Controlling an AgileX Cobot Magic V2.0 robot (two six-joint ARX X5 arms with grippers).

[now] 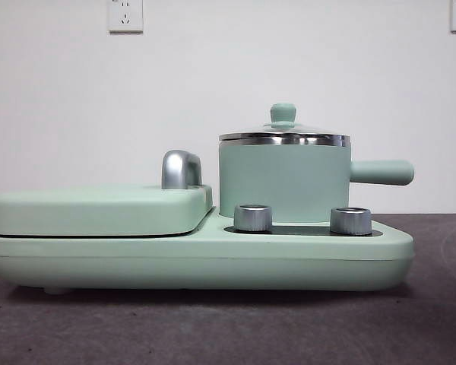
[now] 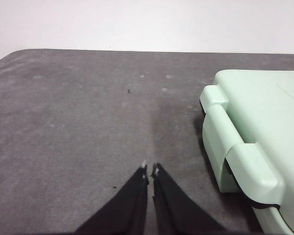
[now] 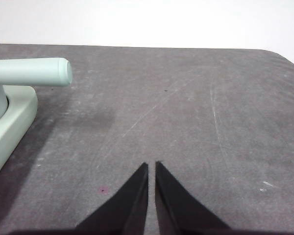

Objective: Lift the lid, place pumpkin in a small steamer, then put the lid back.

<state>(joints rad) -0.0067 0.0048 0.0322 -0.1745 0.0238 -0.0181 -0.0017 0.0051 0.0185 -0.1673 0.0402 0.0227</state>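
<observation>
The small steamer (image 1: 283,182), a mint-green pot with a chrome rim and a straight side handle (image 1: 381,172), stands on the right part of a mint-green cooker base (image 1: 197,262). The lid (image 1: 283,131) with its mint-green knob sits shut on the pot. The pot's handle also shows in the right wrist view (image 3: 32,72). The pumpkin is out of view. My left gripper (image 2: 150,170) is shut and empty over the grey mat beside the cooker's end. My right gripper (image 3: 151,166) is shut and empty over the mat, apart from the handle. Neither gripper shows in the front view.
A wide flat mint-green cover (image 1: 99,209) with a chrome handle (image 1: 181,169) lies on the cooker's left part; it also shows in the left wrist view (image 2: 257,127). Two chrome dials (image 1: 252,217) (image 1: 350,220) stand in front of the pot. A grey mat (image 3: 186,112) covers the table.
</observation>
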